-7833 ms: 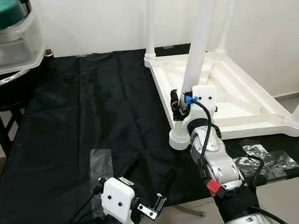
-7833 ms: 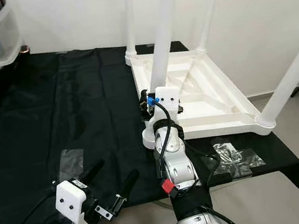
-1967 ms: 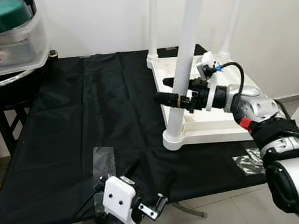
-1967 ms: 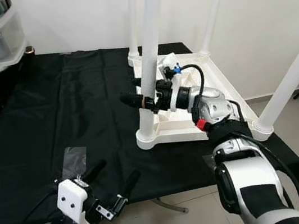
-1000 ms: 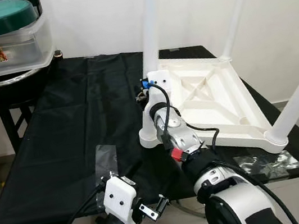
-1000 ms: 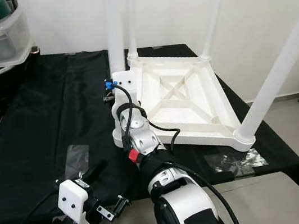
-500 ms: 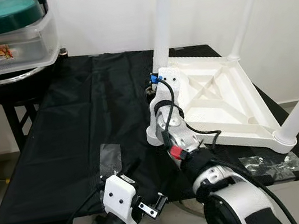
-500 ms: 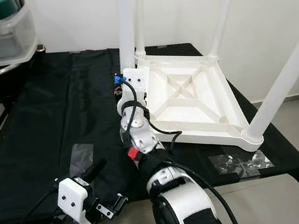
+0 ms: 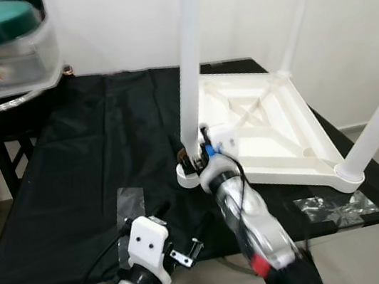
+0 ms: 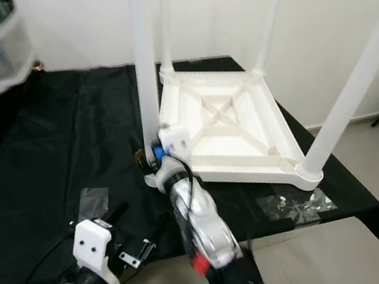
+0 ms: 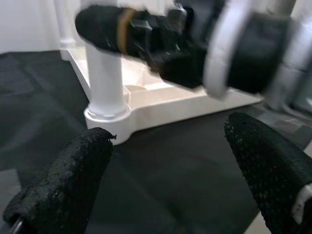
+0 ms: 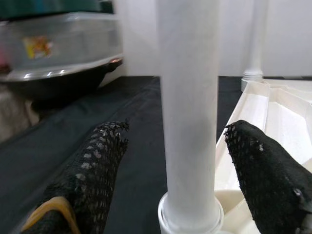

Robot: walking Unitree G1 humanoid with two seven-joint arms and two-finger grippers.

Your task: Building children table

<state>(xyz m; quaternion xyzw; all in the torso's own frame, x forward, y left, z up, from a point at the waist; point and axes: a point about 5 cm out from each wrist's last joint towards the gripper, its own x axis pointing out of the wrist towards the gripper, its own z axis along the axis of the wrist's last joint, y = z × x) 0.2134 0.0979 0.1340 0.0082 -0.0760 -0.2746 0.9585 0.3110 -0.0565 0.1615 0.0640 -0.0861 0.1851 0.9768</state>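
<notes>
Nearest, the left end effector (image 9: pixel 182 253) hovers open and empty above the front edge of the black-draped desk (image 9: pixel 92 164). Beyond it, the right end effector (image 12: pixel 173 170) has dropped toward the near leg (image 9: pixel 186 77) of the upturned white table (image 9: pixel 266 126), fingers spread either side without gripping. It has likely let go, suggesting this leg is seated.

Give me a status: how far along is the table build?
Done: the upturned white tabletop lies on the black cloth with four legs standing in its corners. In hand: the right gripper, jaws open, straddles the near-left leg just above its socket. The left gripper idles. Left: presumably seating that leg, then flipping the table.
</notes>
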